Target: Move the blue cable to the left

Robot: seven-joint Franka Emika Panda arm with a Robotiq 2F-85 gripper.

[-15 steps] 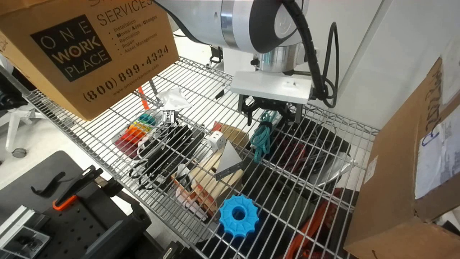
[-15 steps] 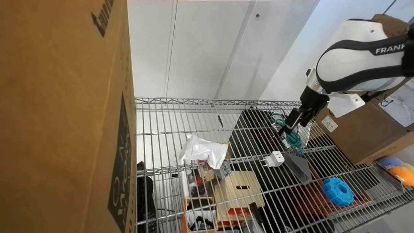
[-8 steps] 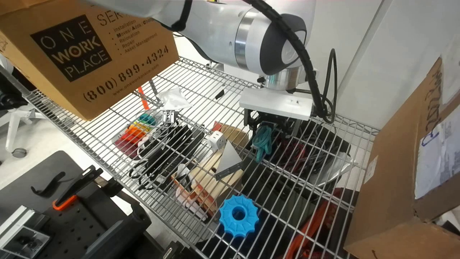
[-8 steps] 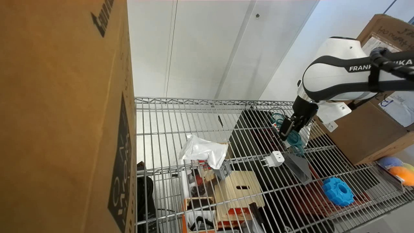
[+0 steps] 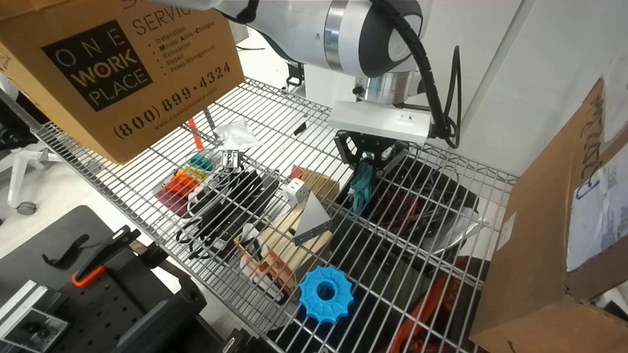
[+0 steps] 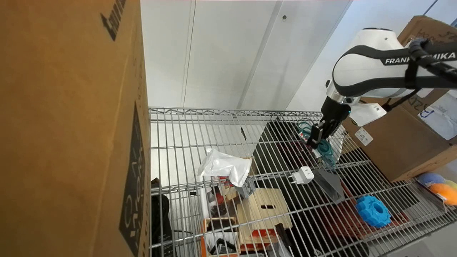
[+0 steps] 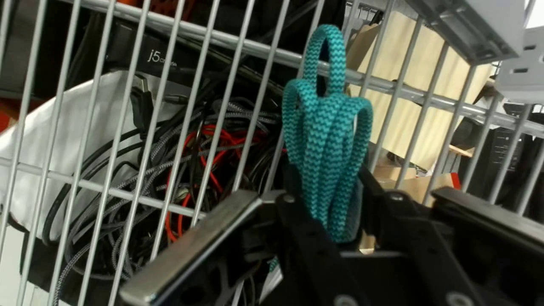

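Raised slightly since the earlier frame: gripper [image 7: 329, 180], blue cable [image 7: 325, 136].
Finding: gripper pinches the cable's coils over the wire shelf [image 6: 214, 111]; whether the cable touches it cannot be determined.

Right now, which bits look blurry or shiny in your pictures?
In the wrist view, the gripper looks dark and soft up close, while the weave of the blue cable shows clearly; in an exterior view, the white bag has shiny bright patches; in an exterior view, the phone number on the cardboard box is sharp enough to read.
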